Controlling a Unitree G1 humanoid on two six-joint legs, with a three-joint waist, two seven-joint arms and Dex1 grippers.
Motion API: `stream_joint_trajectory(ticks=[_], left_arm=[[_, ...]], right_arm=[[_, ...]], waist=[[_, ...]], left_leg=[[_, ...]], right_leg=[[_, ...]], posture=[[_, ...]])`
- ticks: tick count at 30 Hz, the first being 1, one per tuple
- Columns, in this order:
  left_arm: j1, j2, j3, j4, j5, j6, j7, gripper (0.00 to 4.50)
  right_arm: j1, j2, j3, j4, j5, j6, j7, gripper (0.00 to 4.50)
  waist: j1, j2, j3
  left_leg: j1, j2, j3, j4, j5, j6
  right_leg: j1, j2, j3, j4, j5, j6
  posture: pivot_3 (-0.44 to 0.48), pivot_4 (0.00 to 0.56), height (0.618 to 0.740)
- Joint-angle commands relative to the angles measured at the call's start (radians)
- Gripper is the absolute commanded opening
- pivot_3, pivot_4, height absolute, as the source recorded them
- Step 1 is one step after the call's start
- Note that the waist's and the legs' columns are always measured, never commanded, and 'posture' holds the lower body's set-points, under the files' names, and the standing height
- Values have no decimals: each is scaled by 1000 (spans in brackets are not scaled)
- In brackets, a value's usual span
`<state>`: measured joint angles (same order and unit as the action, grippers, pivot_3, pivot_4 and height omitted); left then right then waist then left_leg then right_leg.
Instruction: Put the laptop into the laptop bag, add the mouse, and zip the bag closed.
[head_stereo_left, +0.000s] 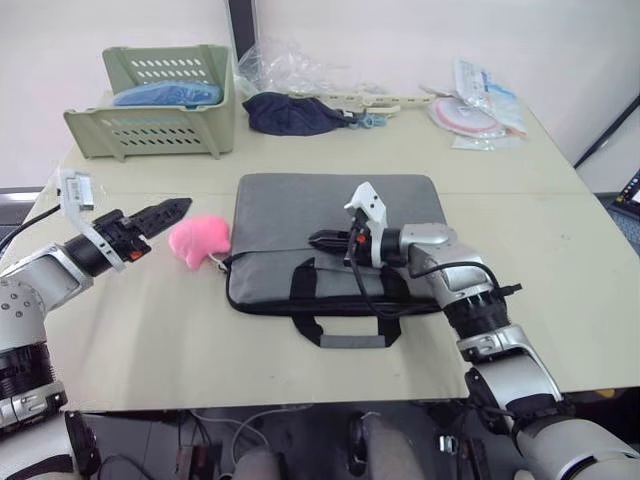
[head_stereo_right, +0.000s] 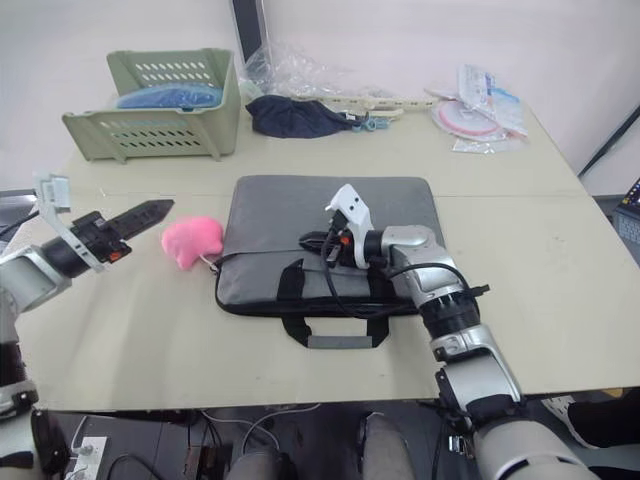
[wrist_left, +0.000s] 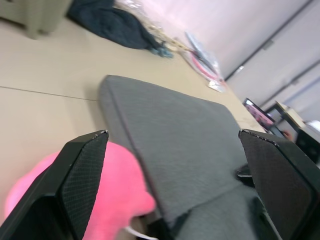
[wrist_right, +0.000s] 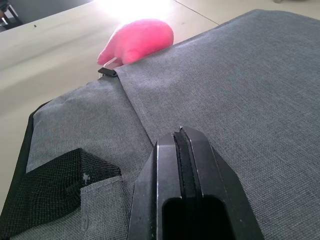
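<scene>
Hovering low over the laptop bag (head_stereo_left: 335, 240), the right gripper (head_stereo_left: 318, 238) is pinched closed, empty — left gripper (wrist_left: 175, 145) gaping wide at nine o'clock.

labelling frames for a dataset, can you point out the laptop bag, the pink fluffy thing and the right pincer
laptop bag (head_stereo_left: 300, 215): left eye view, bare grey top panel.
pink fluffy thing (head_stereo_left: 198, 238): left eye view, middle of the blob, by the bag's left edge.
right pincer (head_stereo_left: 314, 238): left eye view, tips of its shut fingers, over the bag.
</scene>
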<state>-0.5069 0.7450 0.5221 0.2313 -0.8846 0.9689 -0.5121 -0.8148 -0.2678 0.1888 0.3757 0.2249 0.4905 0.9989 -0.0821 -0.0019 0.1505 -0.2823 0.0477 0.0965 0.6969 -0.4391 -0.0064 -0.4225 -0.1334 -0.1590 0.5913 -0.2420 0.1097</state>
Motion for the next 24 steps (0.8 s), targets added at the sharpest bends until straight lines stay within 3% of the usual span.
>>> stream_joint_trajectory(ticks=[1,10,24], left_arm=[[-38,3,39,76,38,-67,18,4500],[-56,-57,-3,230,97,-122,-23,4500],[-46,-91,-29,324,138,-124,-71,4500]], right_arm=[[75,-11,43,51,-22,64,7,100],[91,-8,31,14,-13,79,-14,100],[109,-9,17,-23,0,105,-39,100]], waist=[[-1,0,0],[1,-1,0],[1,-1,-1]], left_leg=[[0,0,0,0,0,0],[0,0,-1,-1,0,0],[0,0,-1,-1,0,0]], right_leg=[[0,0,0,0,0,0],[0,0,-1,-1,0,0],[0,0,-1,-1,0,0]], posture=[[0,150,740],[0,150,740],[0,150,740]])
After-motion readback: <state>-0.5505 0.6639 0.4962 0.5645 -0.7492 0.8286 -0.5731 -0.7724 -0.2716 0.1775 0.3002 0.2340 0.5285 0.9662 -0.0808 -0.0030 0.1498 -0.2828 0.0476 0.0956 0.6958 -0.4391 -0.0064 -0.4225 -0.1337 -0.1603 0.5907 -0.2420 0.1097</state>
